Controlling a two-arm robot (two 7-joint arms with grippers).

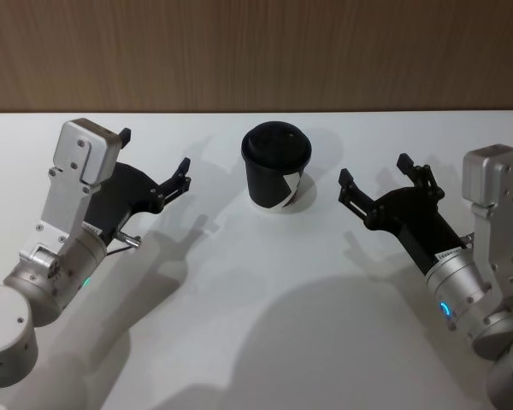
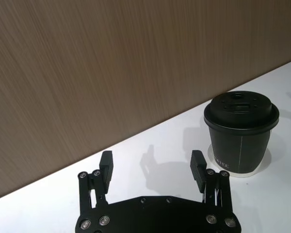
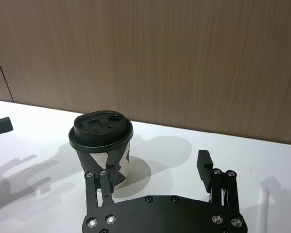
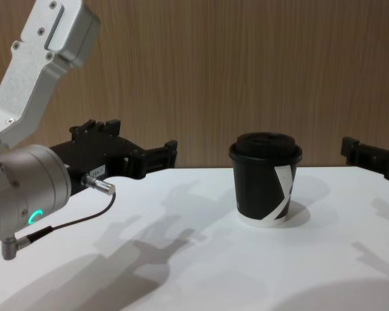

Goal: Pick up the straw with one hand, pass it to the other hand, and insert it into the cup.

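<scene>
The black cup with its lid on stands upright at the back middle of the white table, also seen in the chest view. My left gripper hovers to the cup's left, open and empty, with the cup ahead of it and off to one side. My right gripper hovers to the cup's right, open and empty, and one of its fingers overlaps the cup in its wrist view. A thin pale line that looks like the straw lies on the table beside the right gripper.
A wood-panel wall runs directly behind the table's far edge. The white table stretches toward me in front of the cup, crossed by the arms' shadows. A thin dark cable hangs under the left wrist.
</scene>
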